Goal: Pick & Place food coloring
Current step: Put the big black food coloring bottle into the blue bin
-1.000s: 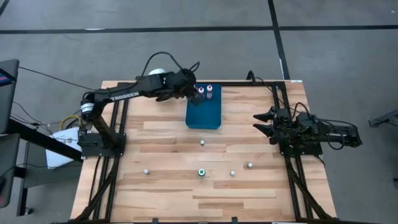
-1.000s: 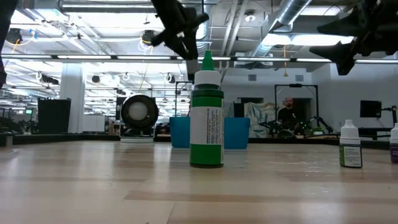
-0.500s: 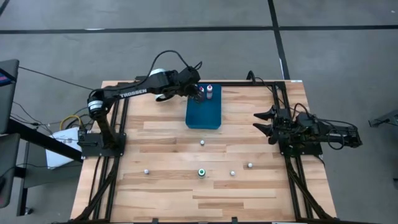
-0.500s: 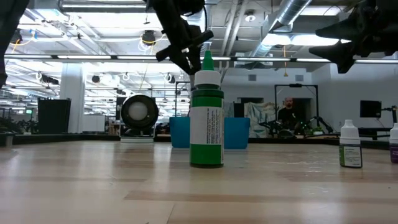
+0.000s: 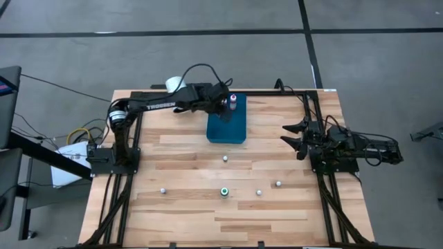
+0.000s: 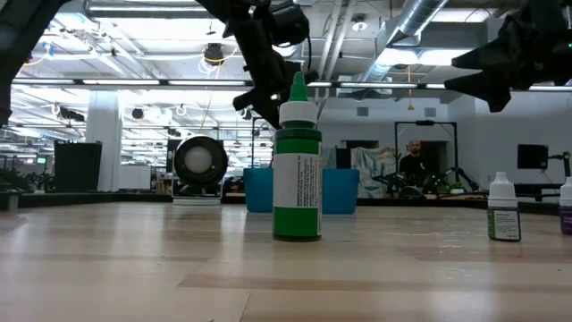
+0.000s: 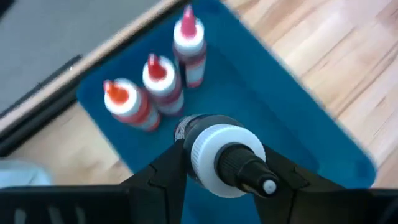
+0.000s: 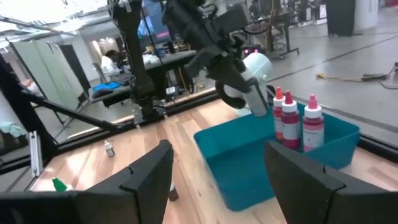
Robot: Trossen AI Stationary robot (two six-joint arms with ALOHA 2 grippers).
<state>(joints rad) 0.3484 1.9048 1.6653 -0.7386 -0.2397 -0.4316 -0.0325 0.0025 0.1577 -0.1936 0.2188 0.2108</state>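
A blue tray (image 5: 227, 126) lies at the table's far middle, and three red- and pink-tipped food coloring bottles (image 7: 160, 84) stand upright at its far end. My left gripper (image 5: 223, 105) hangs above that end, shut on a dark-bodied bottle (image 7: 225, 155) with a white collar and black tip. Several more small bottles stand on the near table, among them a green one (image 5: 224, 191) and a white-capped one (image 5: 225, 158). My right gripper (image 5: 294, 136) waits open at the table's right side, with nothing between its fingers. My left gripper pinches the dark bottle by its body just under the white collar (image 7: 198, 149), one finger (image 7: 163, 180) on either side. The fingers slant down from the table's far left. The bottle is lifted clear above the tray, tilted, its tip pointing back toward the wrist.
A large white cylinder (image 5: 174, 84) lies at the far edge, left of the tray. A black frame rail (image 5: 304, 104) runs round the table's edges. Bare wood lies between the tray and the loose bottles (image 5: 278, 184).
My left gripper has gone down toward the tray's far end, still shut on the dark bottle, and its arm has stretched farther out over the table. The bottles in the tray and on the table have stayed put.
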